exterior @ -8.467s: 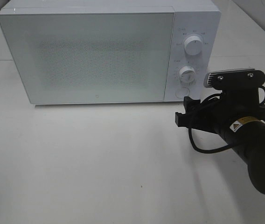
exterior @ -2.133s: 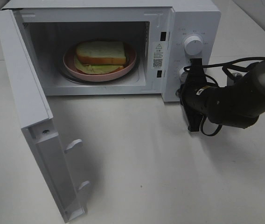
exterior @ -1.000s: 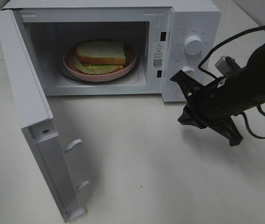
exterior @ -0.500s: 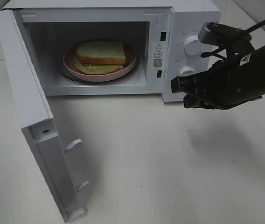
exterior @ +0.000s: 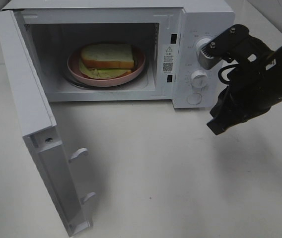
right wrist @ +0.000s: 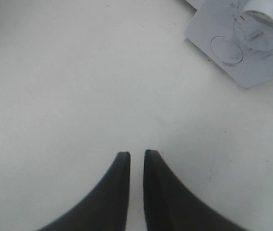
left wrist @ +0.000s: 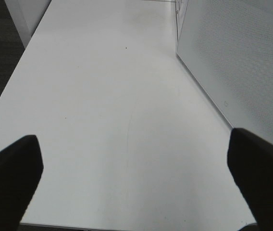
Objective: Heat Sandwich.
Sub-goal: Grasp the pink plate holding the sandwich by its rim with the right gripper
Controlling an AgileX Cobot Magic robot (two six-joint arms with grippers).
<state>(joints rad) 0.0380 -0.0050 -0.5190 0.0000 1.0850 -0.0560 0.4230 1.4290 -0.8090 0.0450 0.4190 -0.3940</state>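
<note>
The sandwich (exterior: pixel 106 56), pale bread over a green layer, lies on a pink plate (exterior: pixel 137 67) inside the white microwave (exterior: pixel 208 20). Its door (exterior: pixel 32 114) stands swung wide open to the left. My right gripper (exterior: pixel 215 128) hangs over the table just right of the control panel, pointing down and apart from it. In the right wrist view this right gripper (right wrist: pixel 136 155) has its fingers almost together with only a thin slit between them, and it holds nothing. The left gripper (left wrist: pixel 136 183) is open and empty over bare table, beside the door's outer face (left wrist: pixel 242 62).
The control panel carries an upper knob (exterior: pixel 205 48), a lower knob (exterior: pixel 199 78) and a round button (exterior: pixel 194 98). The right wrist view catches the lower knob (right wrist: pixel 264 19) and the button (right wrist: pixel 226 50). White table (exterior: pixel 156 188) stretches in front of the microwave.
The right arm has swung away from the lower knob, turning from pointing left to pointing down at the table. Its fingers have parted slightly. Door, plate and sandwich have not moved.
</note>
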